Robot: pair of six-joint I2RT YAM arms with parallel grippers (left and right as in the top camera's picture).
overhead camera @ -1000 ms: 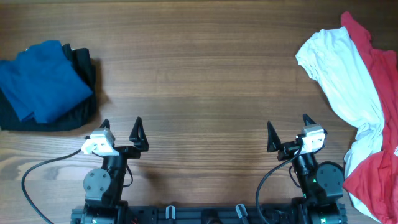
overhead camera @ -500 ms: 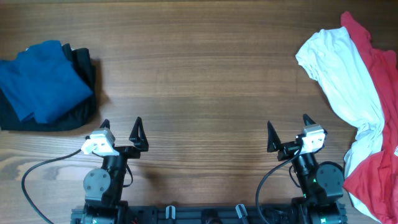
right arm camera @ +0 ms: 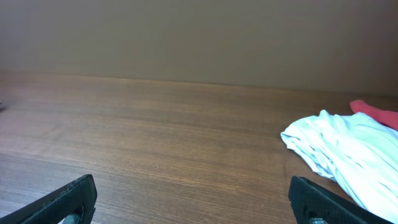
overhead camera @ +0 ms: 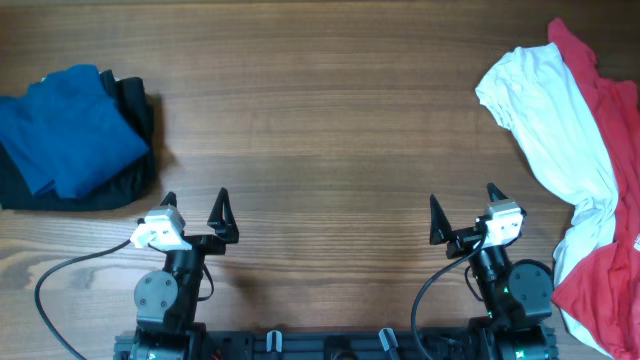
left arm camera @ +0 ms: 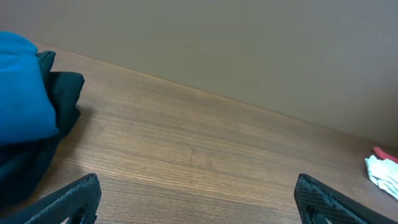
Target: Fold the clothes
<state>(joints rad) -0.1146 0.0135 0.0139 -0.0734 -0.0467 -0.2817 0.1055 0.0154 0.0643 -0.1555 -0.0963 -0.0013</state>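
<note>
A crumpled white T-shirt (overhead camera: pixel 552 125) lies at the right edge of the table, draped over a red garment (overhead camera: pixel 610 170); it also shows in the right wrist view (right arm camera: pixel 351 155). A folded blue garment (overhead camera: pixel 65 130) sits on a black garment (overhead camera: pixel 130 170) at the far left, and both show in the left wrist view, blue (left arm camera: pixel 22 87) on black (left arm camera: pixel 59 102). My left gripper (overhead camera: pixel 195 210) is open and empty near the front edge. My right gripper (overhead camera: pixel 464 212) is open and empty, left of the white T-shirt and apart from it.
The wooden table (overhead camera: pixel 320 110) spans the view. A black cable (overhead camera: pixel 60 285) loops at the front left beside the left arm base. A plain wall (right arm camera: pixel 199 37) rises behind the table's far edge.
</note>
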